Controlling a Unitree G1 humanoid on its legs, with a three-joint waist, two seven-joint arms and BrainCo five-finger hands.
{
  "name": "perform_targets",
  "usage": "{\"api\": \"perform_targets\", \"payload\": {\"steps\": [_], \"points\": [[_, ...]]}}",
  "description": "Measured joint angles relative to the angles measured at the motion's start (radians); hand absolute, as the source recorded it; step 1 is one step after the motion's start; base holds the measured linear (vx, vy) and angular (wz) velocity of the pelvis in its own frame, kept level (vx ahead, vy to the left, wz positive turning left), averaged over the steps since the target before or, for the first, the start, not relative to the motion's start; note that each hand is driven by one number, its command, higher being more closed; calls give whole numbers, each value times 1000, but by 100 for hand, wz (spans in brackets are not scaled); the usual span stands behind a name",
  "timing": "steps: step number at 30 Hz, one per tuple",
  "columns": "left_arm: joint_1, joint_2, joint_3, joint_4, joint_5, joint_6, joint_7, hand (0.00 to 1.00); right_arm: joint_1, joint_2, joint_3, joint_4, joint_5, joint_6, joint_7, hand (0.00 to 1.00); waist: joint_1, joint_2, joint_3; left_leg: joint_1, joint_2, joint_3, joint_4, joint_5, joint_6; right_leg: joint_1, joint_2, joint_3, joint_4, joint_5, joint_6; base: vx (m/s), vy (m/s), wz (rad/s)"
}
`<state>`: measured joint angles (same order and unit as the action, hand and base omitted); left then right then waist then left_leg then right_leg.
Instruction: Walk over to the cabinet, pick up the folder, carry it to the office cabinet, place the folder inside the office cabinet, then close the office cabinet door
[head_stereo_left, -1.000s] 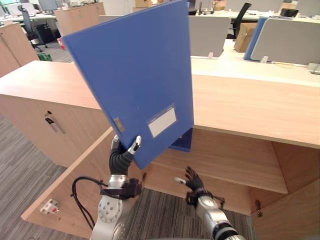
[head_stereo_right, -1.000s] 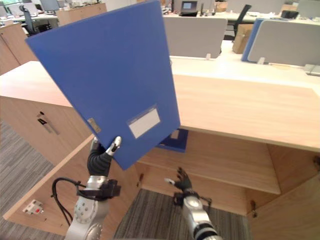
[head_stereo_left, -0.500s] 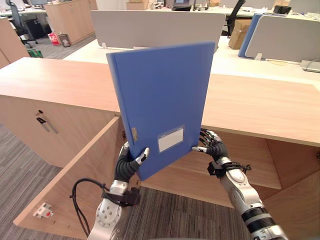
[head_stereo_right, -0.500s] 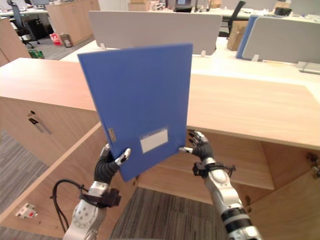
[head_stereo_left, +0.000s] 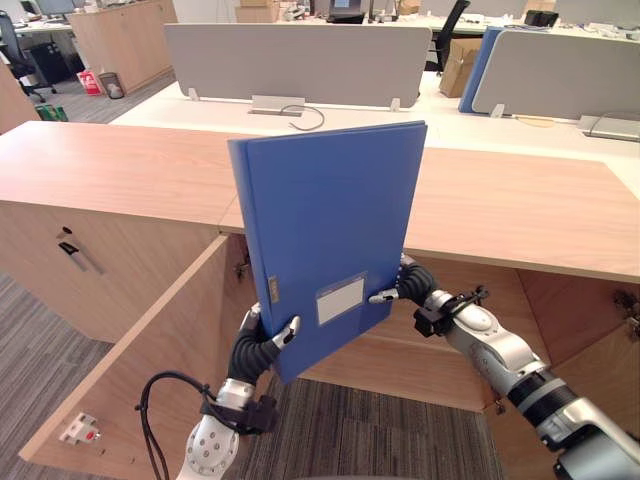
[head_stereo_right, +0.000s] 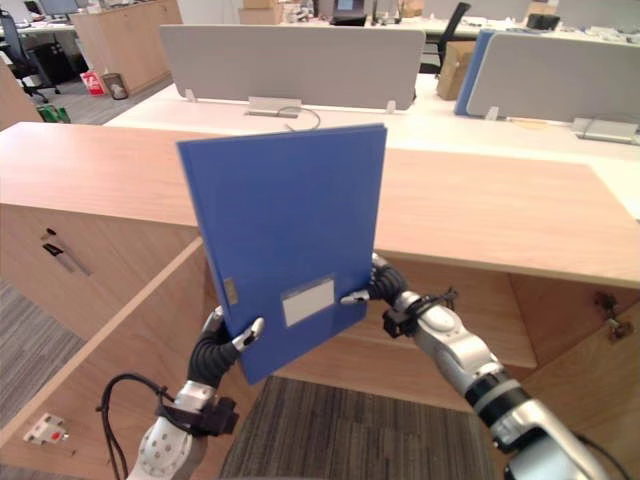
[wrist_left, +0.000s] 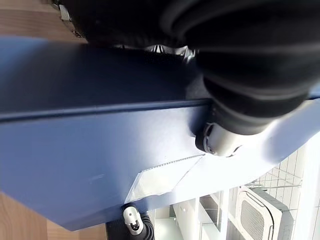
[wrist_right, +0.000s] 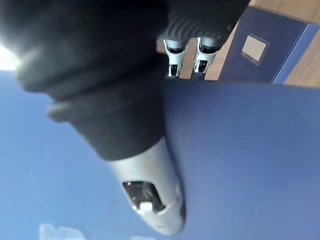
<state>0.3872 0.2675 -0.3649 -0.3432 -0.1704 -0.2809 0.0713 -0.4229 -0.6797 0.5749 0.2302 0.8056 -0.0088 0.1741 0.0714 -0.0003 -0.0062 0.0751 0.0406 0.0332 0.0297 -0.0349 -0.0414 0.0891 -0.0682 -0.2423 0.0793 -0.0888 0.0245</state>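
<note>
The office cabinet (head_stereo_left: 470, 325) stands open before me. I hold the blue folder (head_stereo_left: 330, 230) upright in front of it. My left hand (head_stereo_left: 262, 345) pinches its bottom corner with curled fingers, and my right hand (head_stereo_left: 410, 285) is open around its right edge. The tall folder may bump the cabinet top (head_stereo_left: 520, 210) and slip out.

- A flat blue plastic folder (head_stereo_left: 325, 230) stands upright off the floor at mid-frame, its top leaning slightly left and its front face towards us. A pale label pocket (head_stereo_left: 341, 299) sits low on it, with a small metal tab (head_stereo_left: 272, 290) near the spine edge.
- Behind it, a long light wooden office cabinet (head_stereo_left: 520, 215) spans the frame and stands open, its door (head_stereo_left: 140, 370) swung out at lower left.
</note>
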Motion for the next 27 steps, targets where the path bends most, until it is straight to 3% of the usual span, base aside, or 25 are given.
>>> {"api": "perform_targets", "payload": {"steps": [4, 9, 10, 20, 21, 24, 27], "points": [[-1, 0, -1, 0, -16, -17, 1, 100, -68, 0, 6, -25, 44, -5, 40, 0, 4, 0, -17, -4, 0, -1, 5, 0, 0, -1, 0, 0, 0, 1, -2, -45, 17, 1], [0, 4, -6, 0, -49, -34, 12, 100, -117, -2, 13, -35, 125, -13, 36, 0, 18, 1, -25, -4, 0, -2, 5, 4, 2, -1, 0, 0, 0, 3, -4, -35, 16, 1], [0, 12, -7, 0, -53, -37, 15, 100, -123, -2, 20, -35, 158, -13, 29, 100, 21, 2, -26, -5, 0, -2, 5, 5, 2, -1, 0, 0, 0, 4, -5, 0, 0, 0], [60, 61, -7, 2, -65, -62, 43, 100, -135, -10, 102, -41, 278, -12, 18, 100, 30, 10, -32, -4, 0, -2, 3, 7, 1, -1, 1, 0, -2, 8, -7, 0, 0, 0], [67, 65, -7, 2, -64, -62, 43, 0, -135, -11, 107, -41, 278, -12, 18, 100, 29, 10, -34, -4, 0, -2, 3, 7, 1, -2, 1, 0, -2, 8, -7, 0, 0, 0], [84, 103, -24, 30, -59, -60, 33, 0, -170, -41, 149, -44, 262, -12, 34, 100, 25, 15, -37, -4, 0, 0, 3, 7, 0, -4, 1, 5, -2, 11, -8, 0, 0, -3], [95, 136, -91, 95, -57, -22, -19, 0, -219, -107, 167, -123, 116, -14, 68, 100, 25, 19, -38, -5, 0, 10, 1, 7, 0, -13, 1, 18, -2, 13, -8, -2, 4, -12]]}}
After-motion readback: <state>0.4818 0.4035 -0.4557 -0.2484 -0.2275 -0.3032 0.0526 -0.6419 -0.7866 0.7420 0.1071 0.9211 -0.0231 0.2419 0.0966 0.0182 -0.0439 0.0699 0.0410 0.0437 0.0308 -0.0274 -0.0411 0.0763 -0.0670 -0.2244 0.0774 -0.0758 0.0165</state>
